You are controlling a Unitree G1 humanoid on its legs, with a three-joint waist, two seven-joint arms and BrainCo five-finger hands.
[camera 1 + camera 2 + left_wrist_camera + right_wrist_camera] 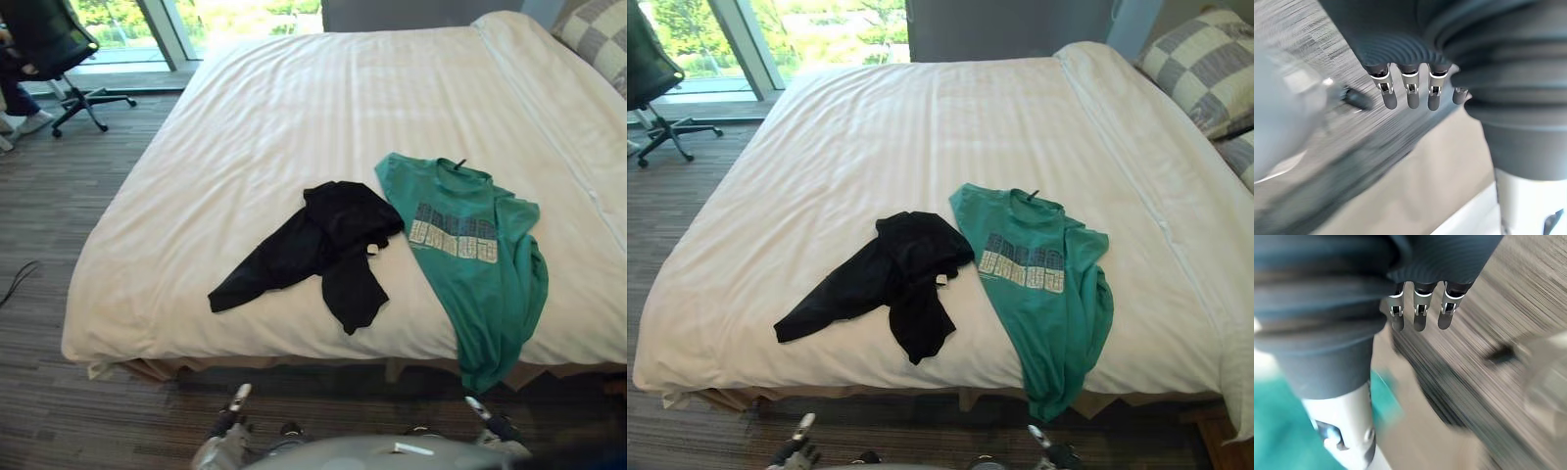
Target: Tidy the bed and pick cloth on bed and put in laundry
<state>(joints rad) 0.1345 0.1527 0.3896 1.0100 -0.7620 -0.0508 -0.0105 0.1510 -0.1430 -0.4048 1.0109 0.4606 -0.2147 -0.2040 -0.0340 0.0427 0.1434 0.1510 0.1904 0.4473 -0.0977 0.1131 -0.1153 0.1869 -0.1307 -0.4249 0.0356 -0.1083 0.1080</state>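
A black garment lies crumpled near the front edge of the white bed. Right beside it a green T-shirt with a printed chest is spread out, its lower end hanging over the bed's front edge. My left hand and right hand hang low in front of the bed, below the mattress edge and apart from both clothes. In the left wrist view the fingers are straight and hold nothing. The right wrist view has its fingers straight and empty too, with green cloth close by.
A checked pillow lies at the bed's far right. A black office chair stands on the carpet at the far left by the window, with a person's legs beside it. Striped carpet runs along the bed's left side.
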